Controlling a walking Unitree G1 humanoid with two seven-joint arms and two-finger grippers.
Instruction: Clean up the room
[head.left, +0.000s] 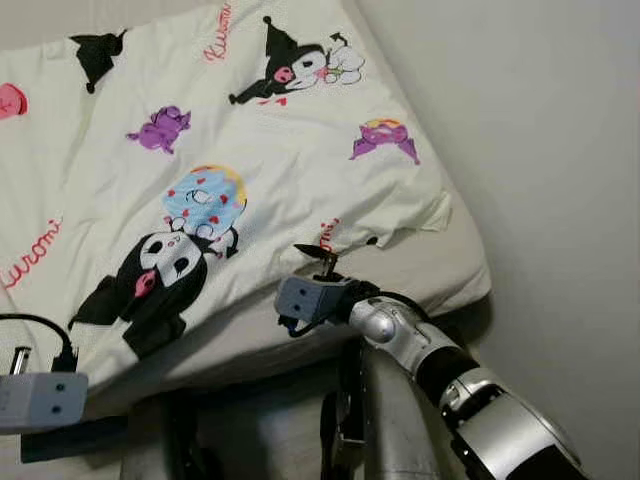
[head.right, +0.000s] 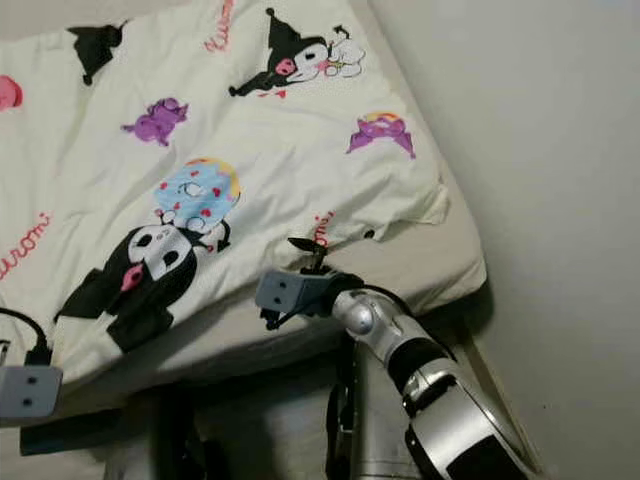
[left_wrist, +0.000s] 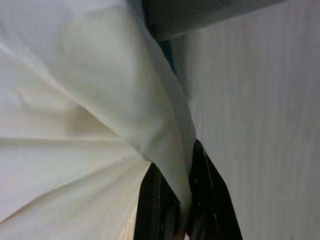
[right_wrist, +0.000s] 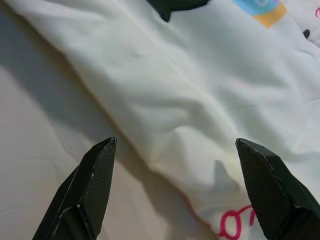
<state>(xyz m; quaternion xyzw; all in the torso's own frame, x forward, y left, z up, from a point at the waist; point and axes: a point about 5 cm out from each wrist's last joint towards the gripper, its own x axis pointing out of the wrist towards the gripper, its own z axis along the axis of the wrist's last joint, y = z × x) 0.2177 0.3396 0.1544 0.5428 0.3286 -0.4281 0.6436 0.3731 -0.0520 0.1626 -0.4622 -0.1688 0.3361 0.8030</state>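
A white duvet (head.left: 250, 150) printed with black, purple and blue cartoon figures lies over the bed. Its near edge runs slantwise across a beige sheet (head.left: 440, 265). My right gripper (head.left: 318, 258) hovers open just above that edge, near the pink lettering. In the right wrist view its two black fingers (right_wrist: 87, 192) stand wide apart over the duvet's hem (right_wrist: 200, 165) and the sheet. My left gripper (left_wrist: 182, 220) is at the bed's near left side, shut on a fold of the duvet (left_wrist: 100, 100). Its grey wrist block (head.left: 40, 400) shows at the lower left.
A pale wall (head.left: 540, 150) runs close along the bed's right side, leaving no floor showing between. The bed's near corner (head.left: 470, 290) overhangs shadow. My own silver body and legs (head.left: 390, 420) stand against the bed's foot.
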